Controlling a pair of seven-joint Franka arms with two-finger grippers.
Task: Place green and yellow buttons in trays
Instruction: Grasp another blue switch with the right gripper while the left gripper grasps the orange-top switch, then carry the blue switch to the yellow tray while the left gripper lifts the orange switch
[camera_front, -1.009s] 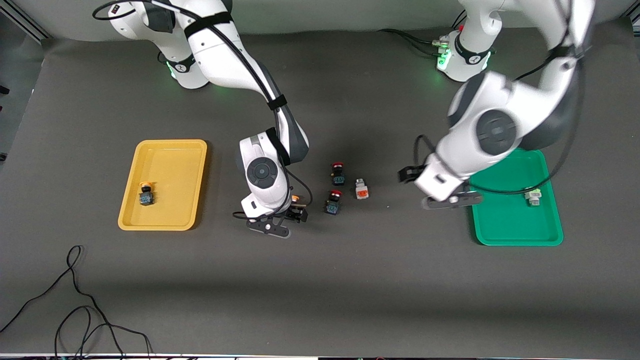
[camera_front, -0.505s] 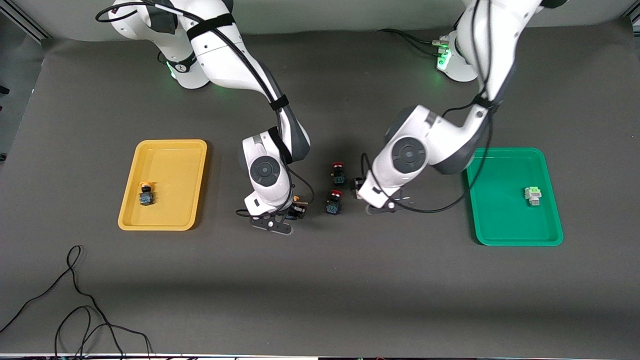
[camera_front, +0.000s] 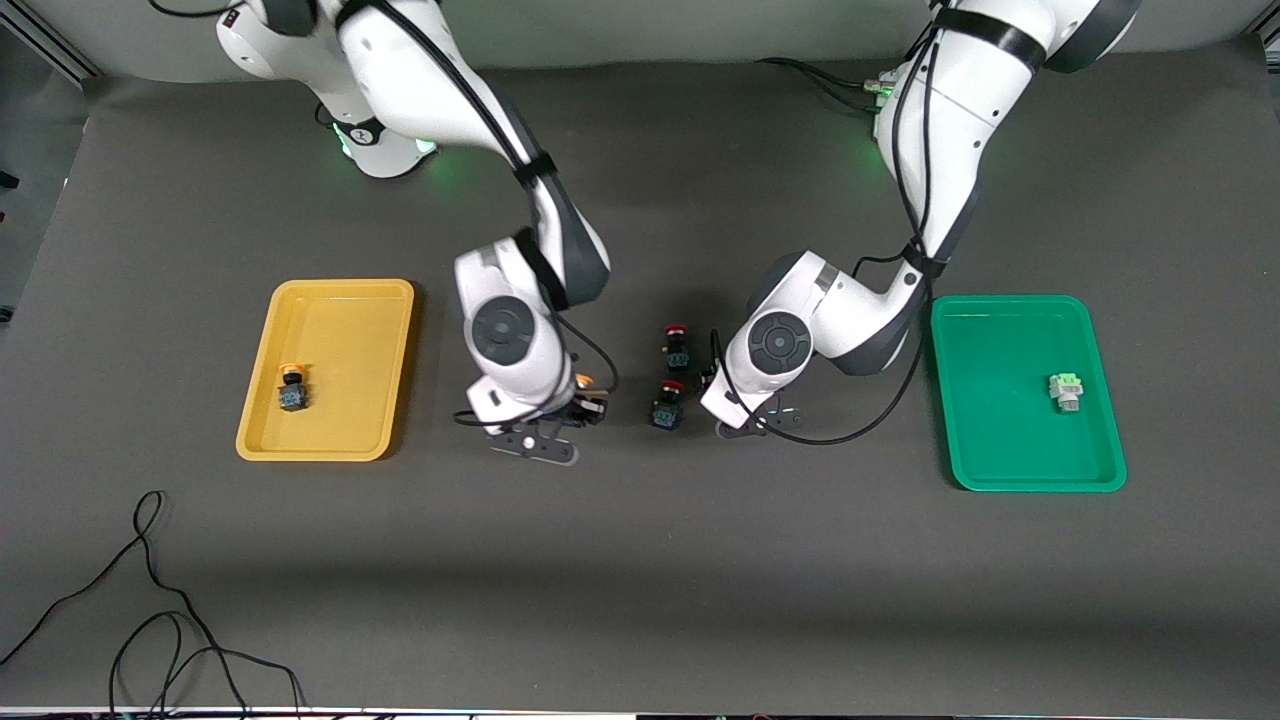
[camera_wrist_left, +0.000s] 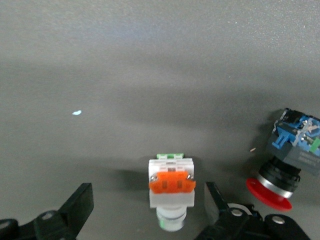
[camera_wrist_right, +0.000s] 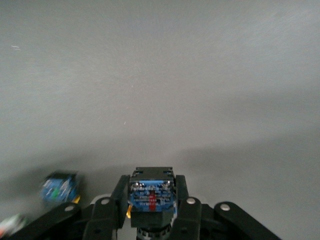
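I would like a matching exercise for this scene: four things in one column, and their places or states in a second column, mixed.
Things:
1. right gripper
2. left gripper
3. light-green button
4. yellow tray

States:
A. holds one yellow-capped button
B. lies in the green tray
C. jaws open around the white, orange-block button
D. jaws shut on a black-bodied button

Pairs: 1-D, 2-C, 3-B, 4-A

Two red-capped switches sit mid-worktop (camera_front: 640, 560), one (camera_front: 677, 345) farther from the front camera than the other (camera_front: 666, 404), close together but apart. A black cable (camera_front: 150, 620) loops at the worktop's near edge, toward the right arm's end.
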